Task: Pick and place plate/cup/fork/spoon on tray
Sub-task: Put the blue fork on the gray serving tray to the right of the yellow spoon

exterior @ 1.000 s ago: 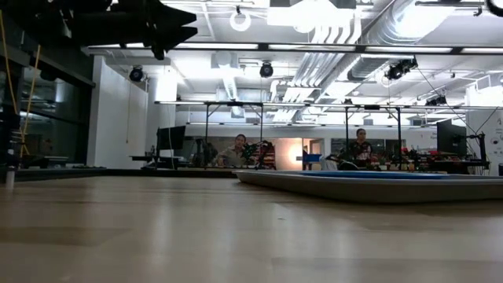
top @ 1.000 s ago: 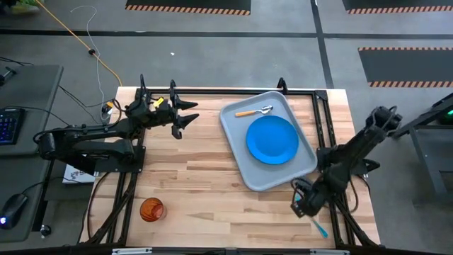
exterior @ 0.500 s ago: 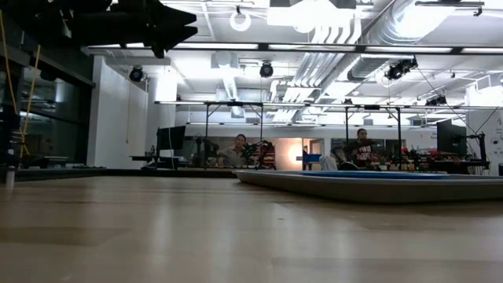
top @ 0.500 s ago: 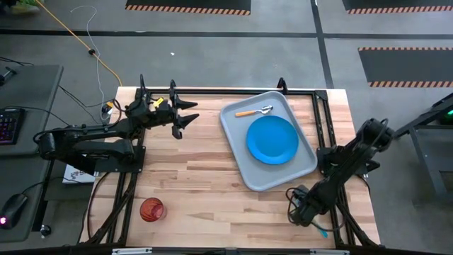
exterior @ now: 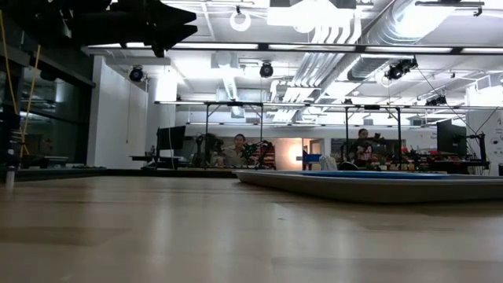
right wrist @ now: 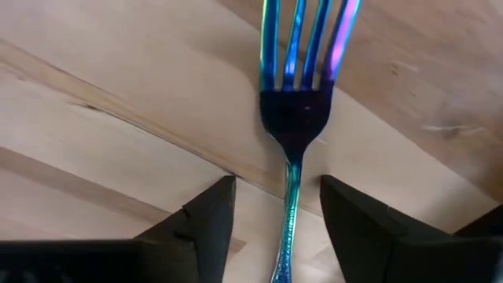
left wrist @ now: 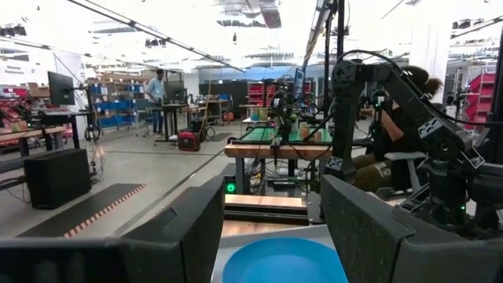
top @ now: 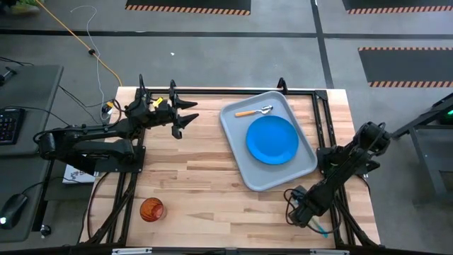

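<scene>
In the high view, the tray (top: 267, 142) is seen at about 2 o'clock on the desk (top: 205, 177), with the plate (top: 272, 139) lying in it and the spoon (top: 255, 111) at its 12 o'clock end. The cup (top: 151, 210) stands at 7 o'clock, well apart. The right hand (top: 303, 214) is lowered at 5 o'clock over the fork (top: 322, 229); the left hand (top: 185, 119) is held at 11 o'clock. In the low view, the tray's rim (exterior: 369, 187) is seen at 3 o'clock. In the left wrist view, the left fingers (left wrist: 357, 228) are spread, with the plate (left wrist: 284, 261) between them farther off. In the right wrist view, the right fingers (right wrist: 206, 216) are spread astride the fork (right wrist: 295, 118), not touching it.
</scene>
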